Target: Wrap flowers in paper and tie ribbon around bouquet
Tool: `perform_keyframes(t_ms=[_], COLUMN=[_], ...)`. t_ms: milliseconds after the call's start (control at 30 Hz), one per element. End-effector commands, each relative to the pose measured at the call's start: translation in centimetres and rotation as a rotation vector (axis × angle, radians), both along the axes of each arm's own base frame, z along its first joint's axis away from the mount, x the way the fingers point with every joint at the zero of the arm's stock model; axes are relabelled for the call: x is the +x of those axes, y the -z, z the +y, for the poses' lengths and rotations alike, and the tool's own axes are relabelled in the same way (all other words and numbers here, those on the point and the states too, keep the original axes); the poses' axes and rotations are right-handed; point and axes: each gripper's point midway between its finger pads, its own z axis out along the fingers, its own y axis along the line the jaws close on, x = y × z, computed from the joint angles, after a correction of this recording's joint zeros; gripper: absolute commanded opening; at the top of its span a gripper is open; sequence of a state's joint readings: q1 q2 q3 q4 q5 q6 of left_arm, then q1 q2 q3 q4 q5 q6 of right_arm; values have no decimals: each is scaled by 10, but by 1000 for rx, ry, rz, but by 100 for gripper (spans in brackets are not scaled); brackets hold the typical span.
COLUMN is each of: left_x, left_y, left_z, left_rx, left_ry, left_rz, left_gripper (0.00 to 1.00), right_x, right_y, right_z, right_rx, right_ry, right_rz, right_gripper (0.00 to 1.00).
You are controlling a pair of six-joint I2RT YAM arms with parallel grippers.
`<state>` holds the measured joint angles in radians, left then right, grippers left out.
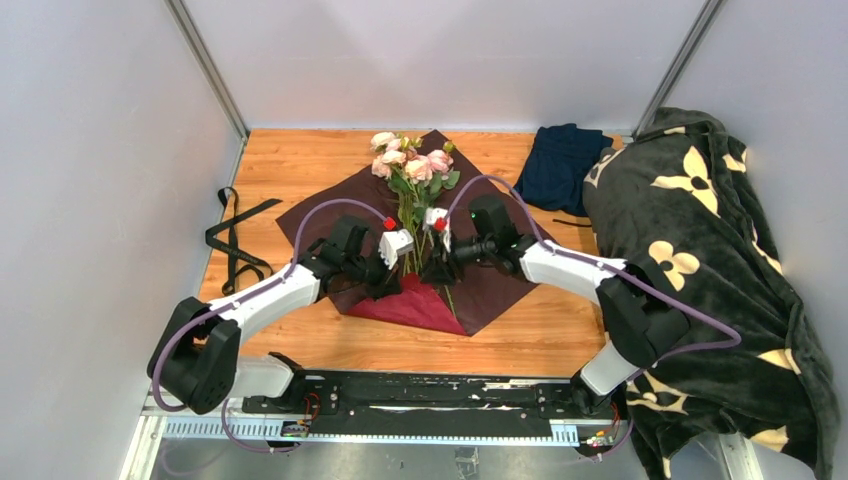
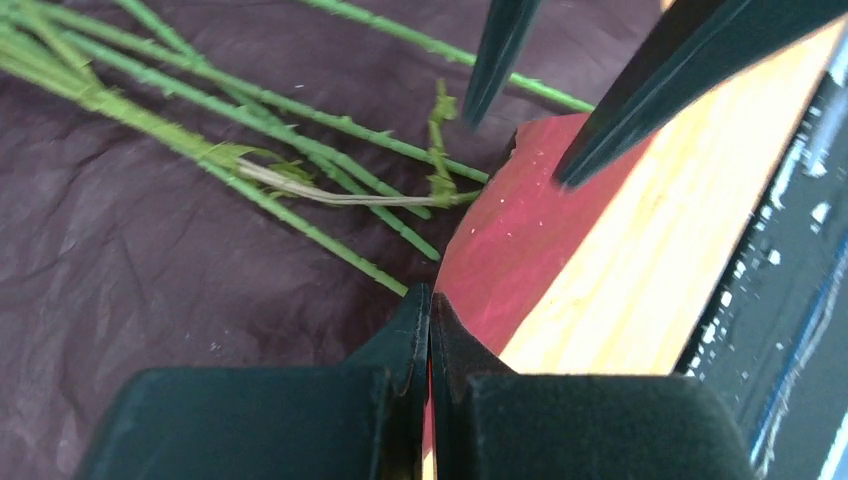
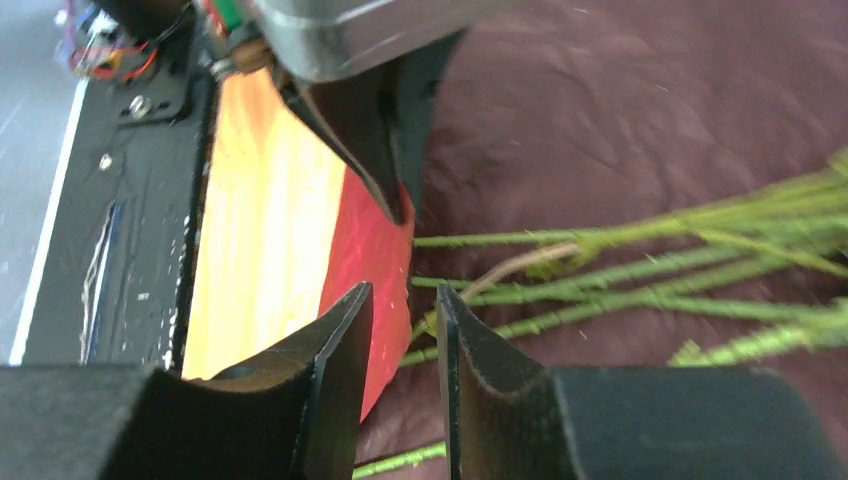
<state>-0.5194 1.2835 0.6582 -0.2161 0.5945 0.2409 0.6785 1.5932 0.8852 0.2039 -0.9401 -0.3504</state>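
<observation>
Fingers of the left gripper (image 2: 430,300) are pinched tight on the paper (image 2: 520,230) at its folded near edge. The right gripper (image 3: 404,300) stands slightly parted, seemingly holding nothing. The sheet looks thin, crinkly and likely to tear, so edges are best for gripping. The flowers (image 1: 412,163) lie along its middle.

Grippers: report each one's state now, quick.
Left gripper: shut on the folded edge of the paper.
Right gripper: open, holding nothing, at the same paper edge.
</observation>
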Motion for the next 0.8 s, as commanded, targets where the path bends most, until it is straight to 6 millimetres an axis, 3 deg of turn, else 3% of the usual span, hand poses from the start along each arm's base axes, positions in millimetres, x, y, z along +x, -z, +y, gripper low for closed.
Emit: perform_keyframes(t_ms=[0, 100, 167, 267, 367, 433, 600, 767], left_x=[40, 46, 46, 45, 45, 44, 41, 38], left_y=[4, 14, 15, 15, 16, 16, 14, 9], left_z=[12, 16, 11, 7, 7, 6, 3, -1], left_rx=[61, 85, 65, 42, 41, 35, 21, 1], left_ry=[-245, -285, -279, -278, -279, -269, -246, -222], left_rz=[-32, -17, -2, 8, 11, 15, 15, 16], left_gripper=[0, 0, 0, 0, 0, 0, 0, 0], right_x=[42, 66, 72, 69, 57, 52, 43, 61], right_y=[-31, -4, 21, 51, 79, 88, 89, 77], right_z=[-27, -63, -80, -88, -89, -83, -37, 7], right_rx=[-60, -229, -293, -392, -529, -563, -517, -386], right_ry=[390, 731, 889, 967, 950, 916, 764, 743], right_rz=[224, 342, 386, 427, 438, 442, 479, 546], right_gripper=[35, 26, 13, 1, 0, 0, 0, 0])
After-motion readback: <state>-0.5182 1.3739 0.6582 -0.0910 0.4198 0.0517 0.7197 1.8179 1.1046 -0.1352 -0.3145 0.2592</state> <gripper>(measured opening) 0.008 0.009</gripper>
